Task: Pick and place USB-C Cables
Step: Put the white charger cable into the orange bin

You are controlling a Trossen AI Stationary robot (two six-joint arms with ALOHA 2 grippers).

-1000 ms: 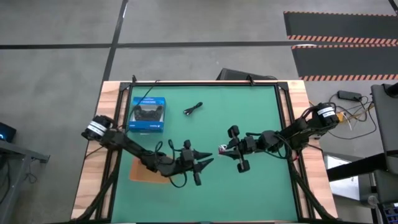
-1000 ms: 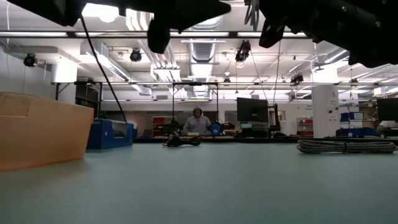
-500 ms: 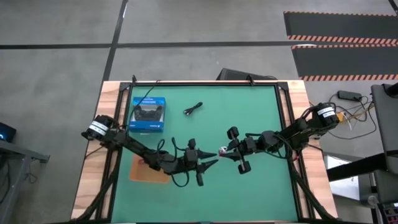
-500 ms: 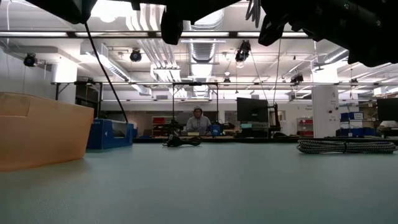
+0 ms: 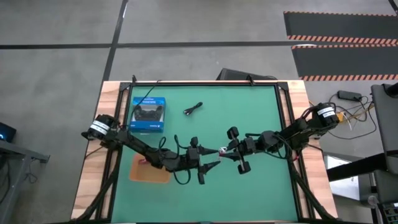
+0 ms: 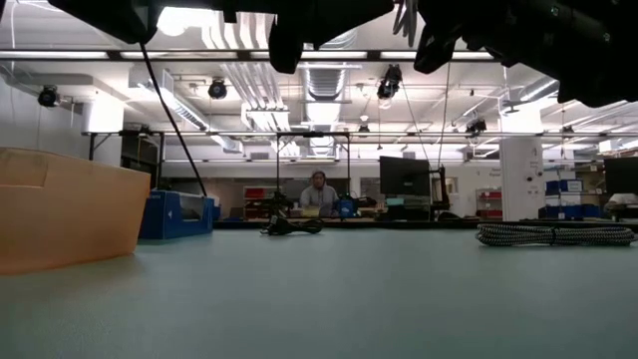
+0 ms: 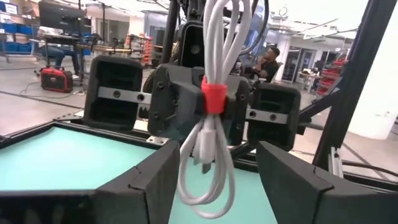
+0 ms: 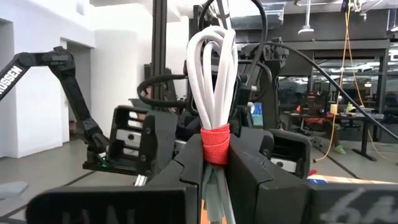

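Bright even overhead lighting; ceiling lamps [image 6: 179, 20] glare in low view; wrist-view backgrounds soft

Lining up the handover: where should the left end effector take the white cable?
Take the white cable on the free loops away from its red tie; the right end effector is clamped at the tie. The left end effector, open, already straddles the hanging loops head-on.

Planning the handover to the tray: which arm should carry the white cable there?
Probably the left. Its open end effector already brackets the white cable held by the right end effector, and the orange tray lies on the left arm's side.
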